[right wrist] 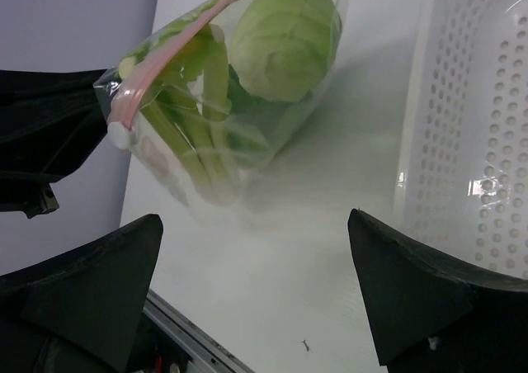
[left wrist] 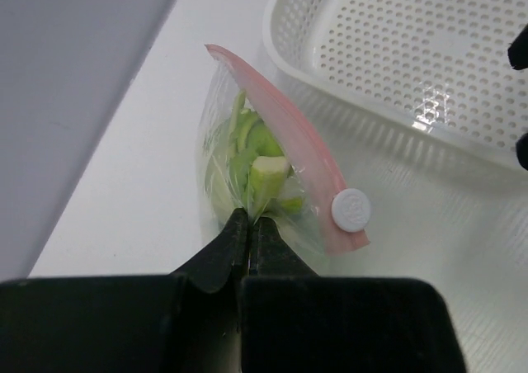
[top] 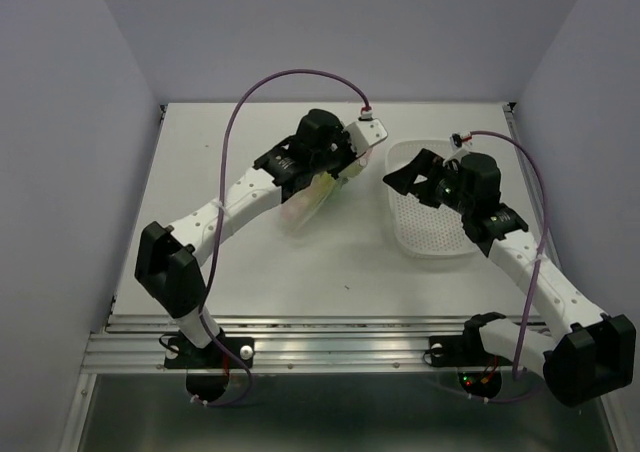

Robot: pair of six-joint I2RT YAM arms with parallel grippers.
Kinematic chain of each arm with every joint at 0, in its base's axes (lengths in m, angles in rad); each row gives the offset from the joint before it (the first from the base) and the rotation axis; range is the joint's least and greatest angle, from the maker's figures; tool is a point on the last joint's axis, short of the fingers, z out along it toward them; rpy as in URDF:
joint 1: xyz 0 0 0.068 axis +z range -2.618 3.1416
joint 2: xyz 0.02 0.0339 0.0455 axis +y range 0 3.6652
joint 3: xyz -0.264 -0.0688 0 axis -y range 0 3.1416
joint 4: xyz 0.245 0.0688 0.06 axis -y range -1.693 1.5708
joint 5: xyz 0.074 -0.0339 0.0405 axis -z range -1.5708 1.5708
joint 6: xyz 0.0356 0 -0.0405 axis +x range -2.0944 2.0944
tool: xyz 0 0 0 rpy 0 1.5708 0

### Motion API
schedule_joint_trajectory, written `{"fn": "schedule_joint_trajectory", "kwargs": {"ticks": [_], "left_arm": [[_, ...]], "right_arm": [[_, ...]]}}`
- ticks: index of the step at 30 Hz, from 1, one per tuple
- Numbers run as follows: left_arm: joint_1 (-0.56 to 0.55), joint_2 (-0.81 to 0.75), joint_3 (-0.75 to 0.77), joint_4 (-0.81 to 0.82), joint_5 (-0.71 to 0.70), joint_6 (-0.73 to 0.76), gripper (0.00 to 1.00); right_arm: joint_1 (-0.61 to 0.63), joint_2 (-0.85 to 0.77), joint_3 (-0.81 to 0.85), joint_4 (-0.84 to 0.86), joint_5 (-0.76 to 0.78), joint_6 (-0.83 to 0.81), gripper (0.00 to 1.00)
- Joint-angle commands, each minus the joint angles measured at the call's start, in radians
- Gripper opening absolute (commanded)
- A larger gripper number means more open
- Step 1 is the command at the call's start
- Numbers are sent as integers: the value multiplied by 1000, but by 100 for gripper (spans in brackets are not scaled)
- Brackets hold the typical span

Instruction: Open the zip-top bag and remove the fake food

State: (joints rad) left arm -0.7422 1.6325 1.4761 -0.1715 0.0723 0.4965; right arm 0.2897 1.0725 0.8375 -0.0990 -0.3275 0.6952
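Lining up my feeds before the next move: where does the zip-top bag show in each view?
Top external: the zip-top bag is mid-table, left of the white basket.
Left wrist: bag centre frame, pinched in the shut left tool.
Right wrist: bag upper left, beyond the open right tool.
Shared landmark: the white basket, right of the bag in all three.

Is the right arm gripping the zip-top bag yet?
No, the right fingers stand wide open, with the zip-top bag ahead of them and clear of both.
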Motion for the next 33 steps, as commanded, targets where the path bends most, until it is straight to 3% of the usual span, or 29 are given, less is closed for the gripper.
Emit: {"fn": "schedule_joint_trajectory", "kwargs": {"ticks": [1,3,7,10,11,15,19,23,33], "left_arm": [[3,49,113,-131,116,137,0],[9,85,163,-166,113,151,0],[14,153,320,-262,96,42,0],[14,152,346,-263,90,-123,0],[14,142,337,-246,90,-183,0],[14,57,271,-237,32,-566,0],[14,-23,202,-287,43,-754,0],[14,-54,182,-342,76,-841,0],[14,-56,168,-490,83,-918,0]], "right_arm": [[0,-23,46,79,61,-34,100],[0,-42,55,67,73,-66,100],[0,-49,74,59,55,-178,100],[0,-48,95,33,-2,-403,100],[0,-49,103,24,-11,-404,100],[0,-91,101,1,-22,-812,100],[0,-129,48,5,-149,-1097,100],[0,-132,12,62,-309,-1350,100],[0,-82,90,21,-706,-1520,100]]}}
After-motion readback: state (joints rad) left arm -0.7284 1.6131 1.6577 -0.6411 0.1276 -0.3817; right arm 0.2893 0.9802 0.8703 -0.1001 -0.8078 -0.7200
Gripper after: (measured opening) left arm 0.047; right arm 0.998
